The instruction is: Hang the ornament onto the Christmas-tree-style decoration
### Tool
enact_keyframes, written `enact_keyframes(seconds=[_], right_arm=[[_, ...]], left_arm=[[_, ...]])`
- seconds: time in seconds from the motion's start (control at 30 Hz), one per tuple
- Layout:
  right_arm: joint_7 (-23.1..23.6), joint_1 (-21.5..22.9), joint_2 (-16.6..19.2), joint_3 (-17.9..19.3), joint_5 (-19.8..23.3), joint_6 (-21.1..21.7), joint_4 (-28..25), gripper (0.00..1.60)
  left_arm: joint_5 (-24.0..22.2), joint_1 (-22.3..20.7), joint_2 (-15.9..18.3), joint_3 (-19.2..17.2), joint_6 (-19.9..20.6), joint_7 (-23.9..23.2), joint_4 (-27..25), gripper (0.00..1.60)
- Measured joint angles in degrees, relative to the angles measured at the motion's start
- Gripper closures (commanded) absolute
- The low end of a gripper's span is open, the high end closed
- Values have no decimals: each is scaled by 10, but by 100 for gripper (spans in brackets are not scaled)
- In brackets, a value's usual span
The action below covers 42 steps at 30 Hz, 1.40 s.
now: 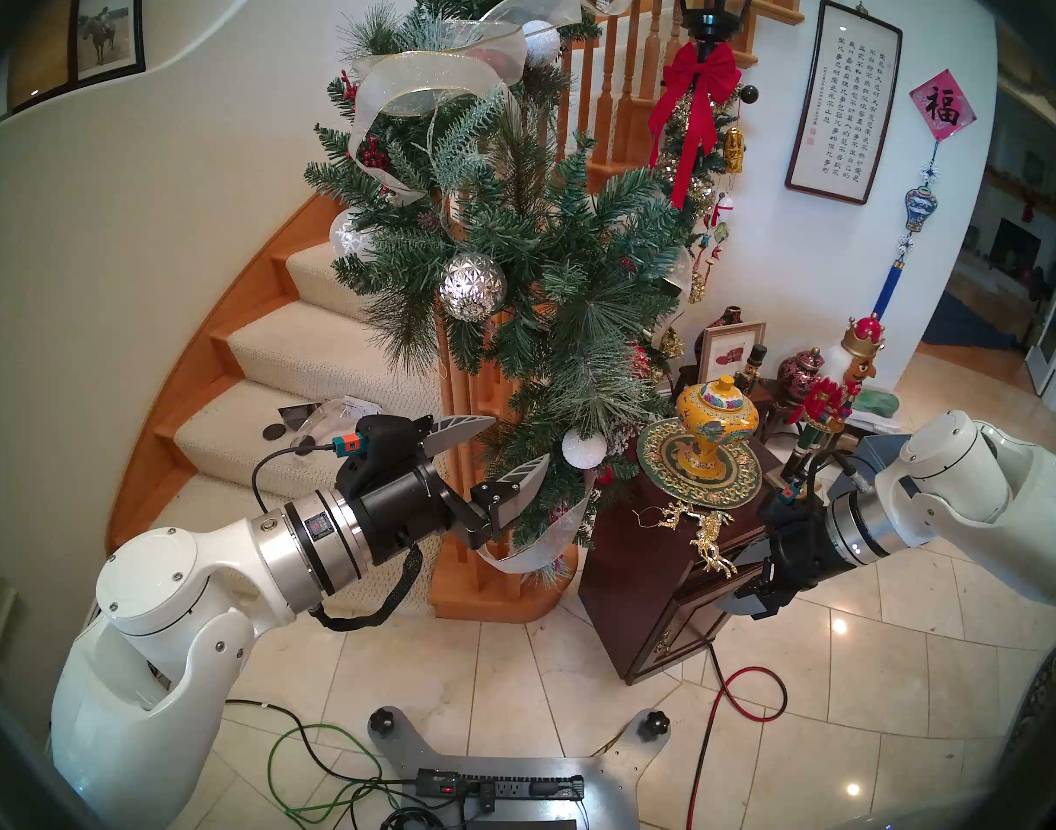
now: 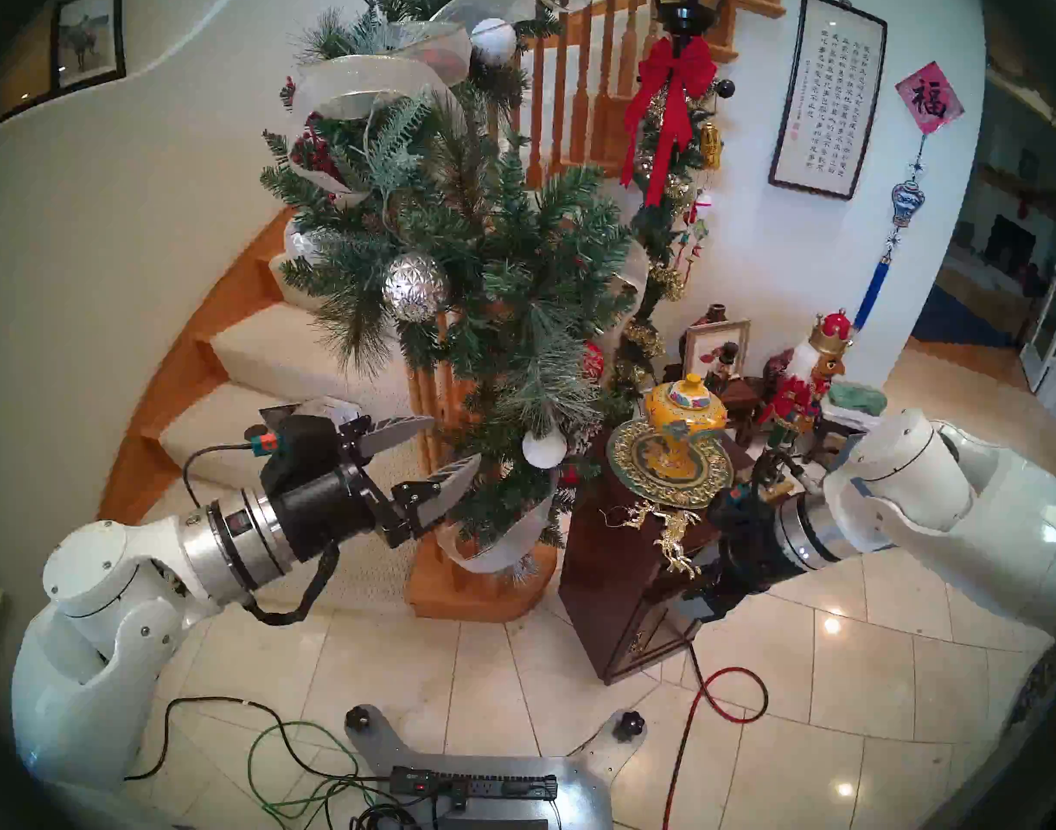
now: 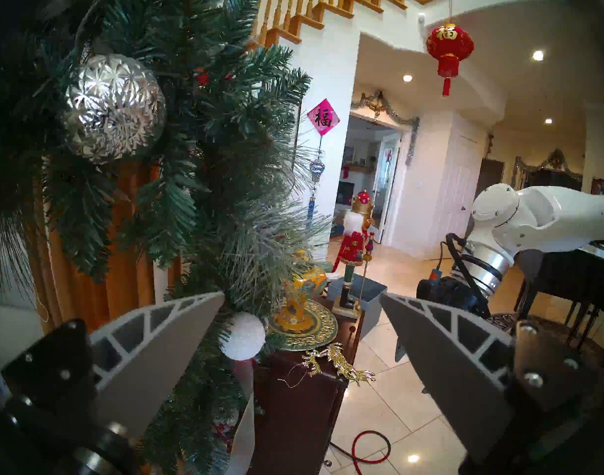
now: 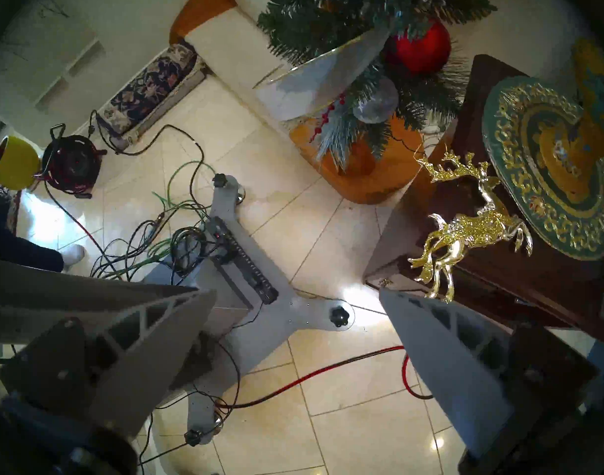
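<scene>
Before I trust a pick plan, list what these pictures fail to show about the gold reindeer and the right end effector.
- Right end effector, head views: fingers mostly hidden behind its own black wrist.
- Gold reindeer string loop: too thin to trace in the right wrist view; faint in the left wrist view.
- Reindeer's lower legs, right wrist view: partly covered by the end effector's finger.
- Garland branch to hang on: none identifiable.

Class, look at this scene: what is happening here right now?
A two-armed robot is decorating a stair garland. The gold reindeer ornament lies unheld on the corner of a dark wooden cabinet. The right gripper hovers beside it, jaws open. The left gripper waits open by the garland.
</scene>
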Motion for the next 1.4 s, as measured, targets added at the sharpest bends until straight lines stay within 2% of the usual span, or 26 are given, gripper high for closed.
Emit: enact_keyframes(seconds=[0.27,0.67,1.07,1.4], right_arm=[[-25,47,-23,-39,13,23,15,0],[-29,110,-44,-91,5,48,30,0],[0,157,-49,-125,-19,57,47,0],[35,188,-45,-149,-44,42,71,0]], left_arm=[[0,0,0,0,0,0,0,0],[0,0,0,0,0,0,0,0],[0,0,0,0,0,0,0,0],[0,0,0,0,0,0,0,0]])
